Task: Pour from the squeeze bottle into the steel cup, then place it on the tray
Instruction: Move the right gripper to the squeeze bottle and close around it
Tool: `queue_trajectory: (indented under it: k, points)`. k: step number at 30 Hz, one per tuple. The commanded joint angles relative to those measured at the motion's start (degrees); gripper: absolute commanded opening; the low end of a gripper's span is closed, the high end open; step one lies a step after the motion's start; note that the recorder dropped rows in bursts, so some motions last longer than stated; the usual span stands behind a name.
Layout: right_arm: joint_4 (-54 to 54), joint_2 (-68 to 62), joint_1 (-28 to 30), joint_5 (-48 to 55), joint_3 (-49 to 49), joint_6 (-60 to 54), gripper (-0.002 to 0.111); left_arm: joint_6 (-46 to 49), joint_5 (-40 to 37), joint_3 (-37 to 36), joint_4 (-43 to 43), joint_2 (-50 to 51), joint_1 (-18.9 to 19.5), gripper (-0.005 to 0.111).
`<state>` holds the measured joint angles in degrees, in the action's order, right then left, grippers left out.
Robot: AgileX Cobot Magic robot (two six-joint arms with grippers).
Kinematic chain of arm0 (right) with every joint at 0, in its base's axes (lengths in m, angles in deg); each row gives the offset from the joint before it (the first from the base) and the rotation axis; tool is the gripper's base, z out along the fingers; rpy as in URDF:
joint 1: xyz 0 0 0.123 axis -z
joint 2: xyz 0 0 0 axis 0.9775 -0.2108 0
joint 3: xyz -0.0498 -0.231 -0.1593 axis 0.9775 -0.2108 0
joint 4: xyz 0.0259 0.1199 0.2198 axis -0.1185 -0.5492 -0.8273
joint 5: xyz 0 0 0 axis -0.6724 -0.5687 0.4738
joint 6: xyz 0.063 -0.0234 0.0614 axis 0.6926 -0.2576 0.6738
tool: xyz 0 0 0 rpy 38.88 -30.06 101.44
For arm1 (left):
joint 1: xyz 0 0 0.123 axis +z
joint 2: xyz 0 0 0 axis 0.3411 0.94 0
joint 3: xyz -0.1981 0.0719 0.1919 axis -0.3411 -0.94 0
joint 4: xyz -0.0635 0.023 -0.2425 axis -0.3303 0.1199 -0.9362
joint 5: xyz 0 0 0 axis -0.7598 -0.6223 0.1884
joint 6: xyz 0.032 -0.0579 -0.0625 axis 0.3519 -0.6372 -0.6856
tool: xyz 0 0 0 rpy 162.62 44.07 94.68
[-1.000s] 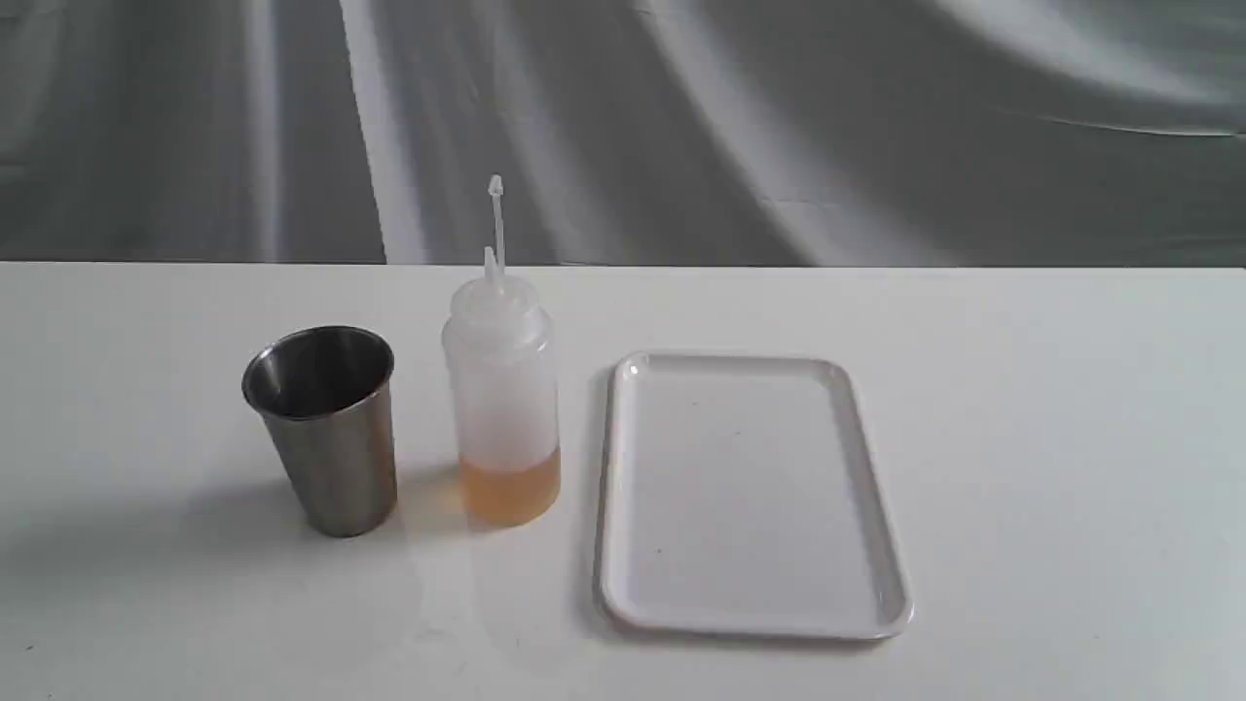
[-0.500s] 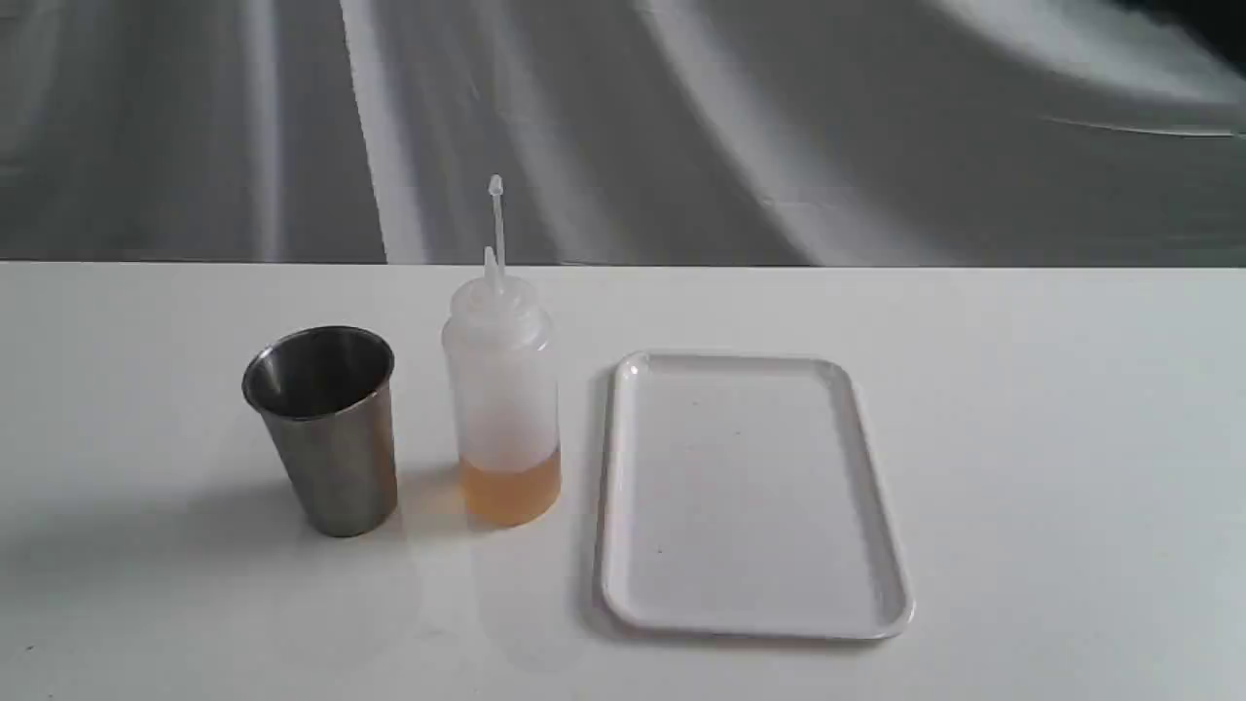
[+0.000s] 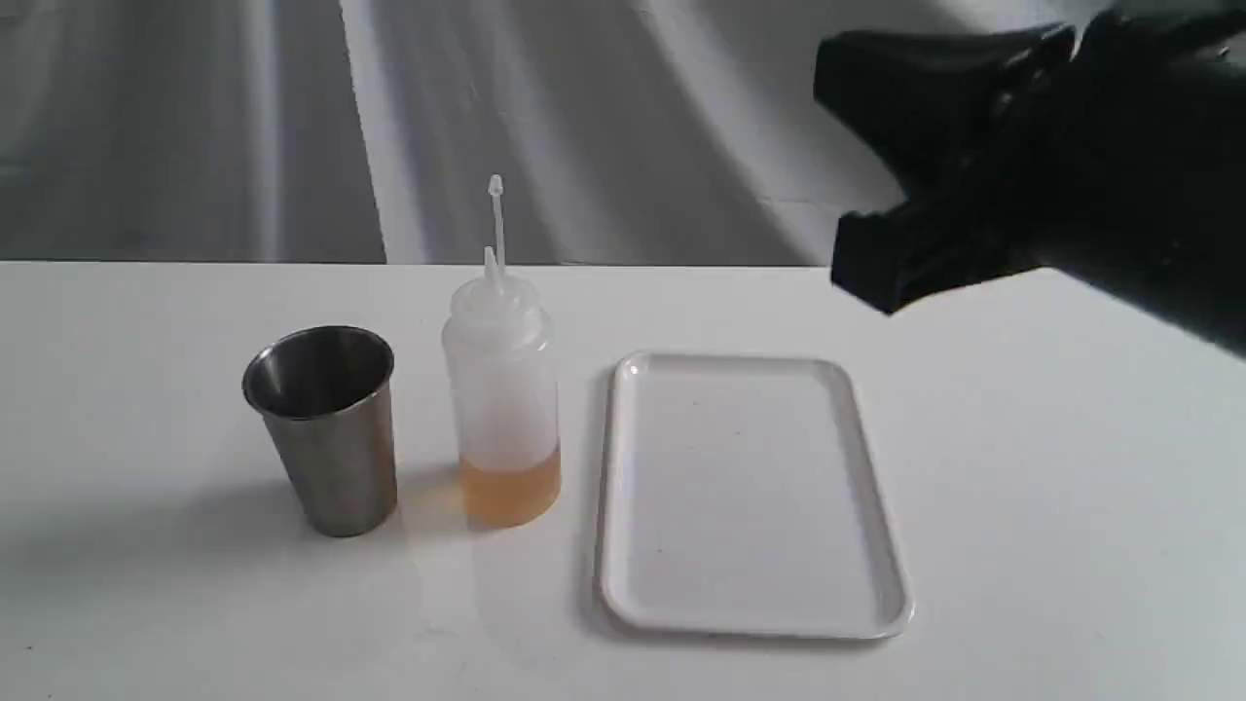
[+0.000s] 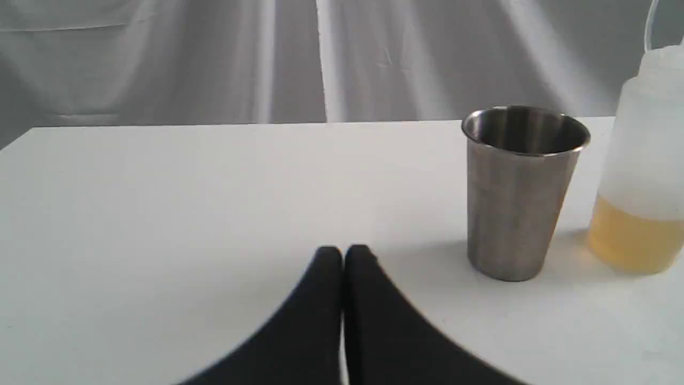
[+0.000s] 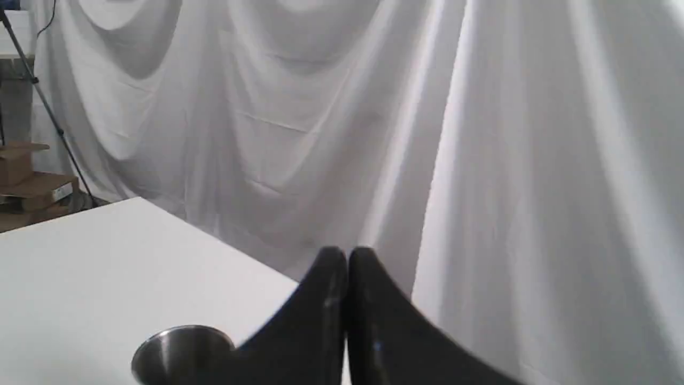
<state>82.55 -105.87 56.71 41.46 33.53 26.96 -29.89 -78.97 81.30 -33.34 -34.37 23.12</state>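
On table [image 3: 1022, 487], tapered steel cup [image 3: 326, 438], translucent bottle [image 3: 503, 389] (amber liquid [image 3: 510, 492]), rimmed tray [image 3: 740, 487]

The surface [image 3: 1071, 487] is plain white. A pale draped cloth [image 3: 633, 127] hangs behind its far edge. A dark stand [image 5: 45, 107] and cardboard boxes [image 5: 26, 187] sit beyond one edge.

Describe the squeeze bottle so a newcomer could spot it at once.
On the white table, find the flat white tray. The squeeze bottle stands upright between that tray and the steel cup. It alone is translucent, with a long thin nozzle and amber liquid at its base.
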Motion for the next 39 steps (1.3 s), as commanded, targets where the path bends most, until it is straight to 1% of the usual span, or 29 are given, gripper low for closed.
queue_trajectory:
  k: [1,4,10,14,17,21,23,28,32,34,35,37,39]
  points:
    - [-3.0,-2.5,-0.2,-5.9,-2.8,0.0,0.000,-0.1,0.4,-0.3,0.0,-0.1,-0.5,0.000]
    - [-5.9,-5.9,-0.2,-9.7,-4.0,0.0,0.000,-0.1,0.4,-0.3,0.0,-0.1,-0.5,0.000]
    - [-7.1,-13.0,-0.7,-10.7,-4.1,0.0,0.000,-0.1,0.4,-0.3,0.0,-0.1,-0.5,0.000]
    - [-7.7,-18.5,-3.5,-14.1,-4.1,-0.5,0.000,-0.3,0.4,-0.3,0.0,-0.1,-0.5,0.000]
    - [-7.7,-21.8,-6.4,-17.5,-4.1,-4.0,0.000,-0.3,0.4,-0.3,0.0,-0.1,-0.5,0.000]
    - [-15.5,-25.6,-10.0,-18.9,-4.1,-10.1,0.000,-0.3,0.4,-0.3,0.0,-0.1,-0.5,0.000]
    - [-17.5,-27.5,-11.7,-19.9,-4.1,-12.1,0.000,-0.2,0.4,-0.3,0.0,-0.1,-0.5,0.000]
    - [-17.6,-33.1,-13.5,-27.1,-4.1,-14.9,0.000,-0.2,0.4,-0.3,0.0,-0.1,-0.5,0.000]
    - [-13.3,-37.0,-13.6,-32.4,-4.1,-16.5,0.002,-0.2,0.4,-0.3,0.0,-0.1,-0.5,0.000]
    - [-13.4,-38.7,-13.6,-33.8,-4.1,-16.5,0.011,-0.2,0.4,-0.3,0.0,-0.1,-0.5,0.000]
    - [-13.9,-39.2,-13.6,-33.8,-4.1,-16.5,0.018,-0.3,0.4,-0.3,0.0,-0.1,-0.5,0.000]
    - [-15.5,-40.0,-13.6,-33.8,-4.1,-16.5,0.036,-0.3,0.4,-0.3,0.0,-0.1,-0.5,0.000]
    - [-17.4,-40.3,-13.6,-33.8,-4.1,-16.5,0.062,-0.3,0.4,-0.3,0.0,-0.1,-0.5,0.000]
